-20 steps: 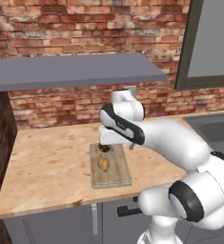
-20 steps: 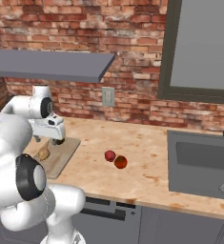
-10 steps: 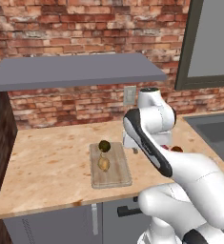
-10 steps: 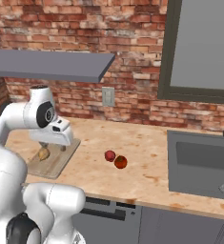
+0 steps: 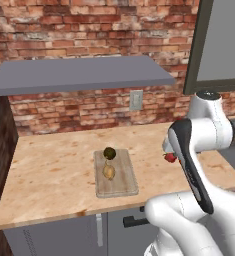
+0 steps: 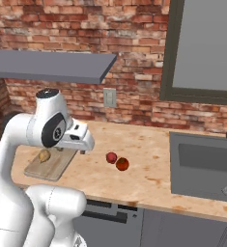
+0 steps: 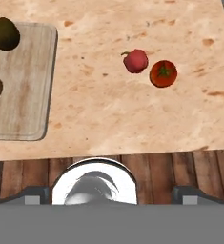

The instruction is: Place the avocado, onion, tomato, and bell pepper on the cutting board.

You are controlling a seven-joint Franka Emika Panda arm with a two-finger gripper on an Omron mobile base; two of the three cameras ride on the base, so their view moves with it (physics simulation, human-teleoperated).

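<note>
Left base view, board: the board lies on the counter with the avocado at its far end and the onion mid-board, the two close together.
Left base view, risk: the arm's own link hides most of the tomato, so an approach judged from this side could miss it; the pepper shows at the link's edge.
Right base view, gripper: the gripper hangs over the counter between the board's near corner and the pepper; I cannot tell whether its jaws are open or closed.
Right base view, risk: the pepper and tomato lie almost touching, so closing on one could nudge the other, and the round tomato would likely roll toward the sink.
Right base view, surroundings: a wall outlet and a grey shelf sit above and behind, clear of the path.
Hand view, layout: pepper and tomato lie well apart from the board, bare counter between, nothing blocking.
Hand view, risk: free board space is limited near the avocado and onion; a careless drop could knock them.
</note>
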